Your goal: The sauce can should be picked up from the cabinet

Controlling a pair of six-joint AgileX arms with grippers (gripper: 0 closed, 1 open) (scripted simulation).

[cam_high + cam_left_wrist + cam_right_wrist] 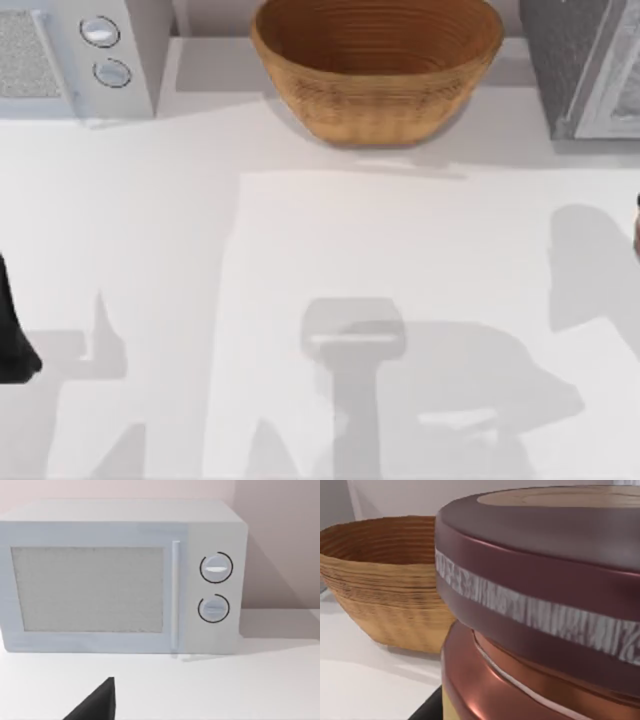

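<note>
- Broadly, the white table [150, 250] spans the top view, with grey arm shadows across its near half and three big things lined along its far edge.
- At the far left corner stands a white microwave [60, 60]. The left wrist view faces its front: a speckled door window, a vertical handle, and two round knobs [216, 568] stacked one above the other beside it.
- The cabinet [570, 60] fills the far right corner, dark grey and speckled, with a pale framed panel on its right part.
- Between them, at the far middle, sits a woven brown basket [375, 70], wide-mouthed and upright, apart from both neighbours.
- The left arm [12, 330] shows as a dark shape at the table's left edge, well away from the cabinet. A dark wedge of the left gripper [97, 705] hangs over bare table in front of the microwave; whether it is spread or pressed together cannot be told.
- The sauce can [545, 605] looms very close in the right wrist view, with a maroon rim, a tan top, a pale streaked band and coppery red body, and the basket behind it.
- A dark edge of the right gripper [427, 707] sits just beside the can's lower side; whether it pinches the can cannot be told.
</note>
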